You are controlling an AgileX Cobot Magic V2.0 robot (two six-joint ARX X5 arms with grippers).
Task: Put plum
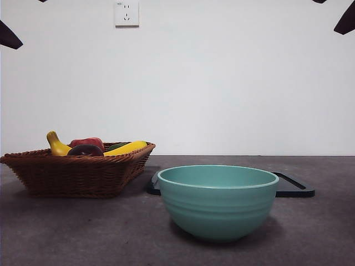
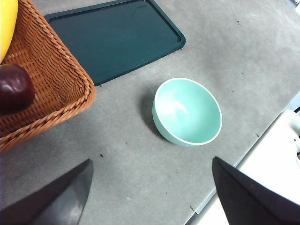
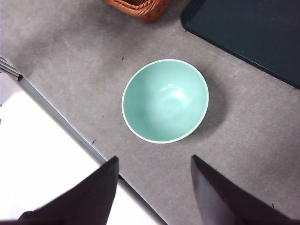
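Note:
The plum (image 1: pixel 85 150) is dark maroon and lies in the brown wicker basket (image 1: pixel 77 172) at the left of the table; it also shows at the basket's edge in the left wrist view (image 2: pixel 15 87). An empty teal bowl (image 1: pixel 217 200) stands in front at the middle, seen too in both wrist views (image 2: pixel 187 111) (image 3: pixel 165 100). My left gripper (image 2: pixel 150 197) is open and empty, high above the table near the bowl. My right gripper (image 3: pixel 154 192) is open and empty, high above the bowl. Both arms show only as black tips at the front view's top corners.
The basket also holds a yellow banana (image 1: pixel 57 145), a red fruit (image 1: pixel 87 142) and another yellow fruit (image 1: pixel 126 148). A dark flat tray (image 1: pixel 294 187) (image 3: pixel 253 37) lies behind the bowl (image 2: pixel 117 40). The table's front edge (image 3: pixel 70 131) runs close to the bowl.

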